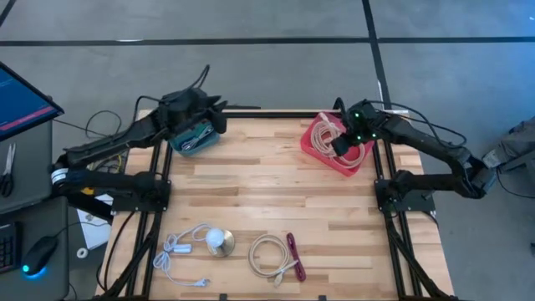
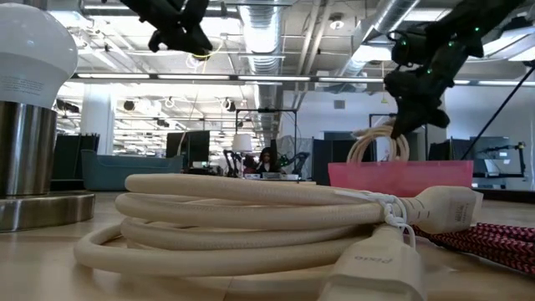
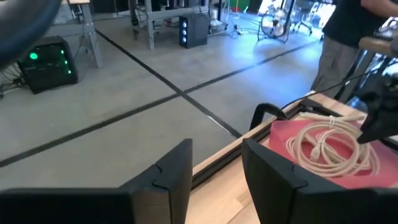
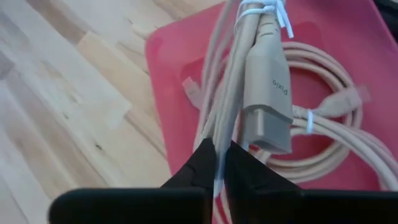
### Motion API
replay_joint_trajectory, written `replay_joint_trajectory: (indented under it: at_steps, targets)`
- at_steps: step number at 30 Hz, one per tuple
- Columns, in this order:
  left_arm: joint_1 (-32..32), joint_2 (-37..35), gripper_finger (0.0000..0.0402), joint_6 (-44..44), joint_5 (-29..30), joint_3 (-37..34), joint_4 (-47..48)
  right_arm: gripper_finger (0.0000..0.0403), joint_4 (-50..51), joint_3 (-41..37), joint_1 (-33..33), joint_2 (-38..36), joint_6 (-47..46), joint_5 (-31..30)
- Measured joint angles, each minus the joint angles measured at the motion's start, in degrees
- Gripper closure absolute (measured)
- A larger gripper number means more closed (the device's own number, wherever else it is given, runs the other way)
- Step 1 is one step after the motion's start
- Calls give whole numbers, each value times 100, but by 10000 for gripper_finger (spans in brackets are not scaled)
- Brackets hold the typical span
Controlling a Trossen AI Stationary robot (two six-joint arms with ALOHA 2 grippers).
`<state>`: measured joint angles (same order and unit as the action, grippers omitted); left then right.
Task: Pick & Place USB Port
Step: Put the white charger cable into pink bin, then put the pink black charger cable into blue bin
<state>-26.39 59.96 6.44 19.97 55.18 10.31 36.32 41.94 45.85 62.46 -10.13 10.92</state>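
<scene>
The right claw (image 4: 219, 163) pinches a coiled beige cable (image 4: 249, 93) above the red tray (image 1: 313, 144); the left claw (image 3: 214, 171) hovers open and empty over the tabletop (image 1: 267, 192).

bare table (image 1: 267, 180) centre, cables (image 1: 272, 255) crowd near edge

Right up front, a coiled cream cable (image 2: 251, 217) lies on the wooden counter (image 2: 50, 267), its plug (image 2: 376, 267) nearest us. Behind it, the right tool (image 2: 410, 113) hangs above the pink tray (image 2: 401, 177), pinching a looped beige cable (image 2: 376, 146). A red braided cord (image 2: 493, 242) lies rightward.
</scene>
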Motion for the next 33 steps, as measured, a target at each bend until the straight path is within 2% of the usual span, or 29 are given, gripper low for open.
replay_joint_trajectory:
  at_steps: [10, 16, 24, 33]
  targets:
    - [2, -198, 270, 50, 46, -303, -2, 303, 73, 19, 201, -117, -133, -27]
    - [2, -198, 270, 157, 44, -339, -2, 274, 561, 640, 201, -402, 287, 111]
    - [2, -198, 270, 157, 44, -339, -2, 271, 1333, 1889, 158, -775, 365, 178]
    - [97, -198, 271, 148, 40, -339, -2, 281, 1417, 2711, -238, -1185, 20, 1085]
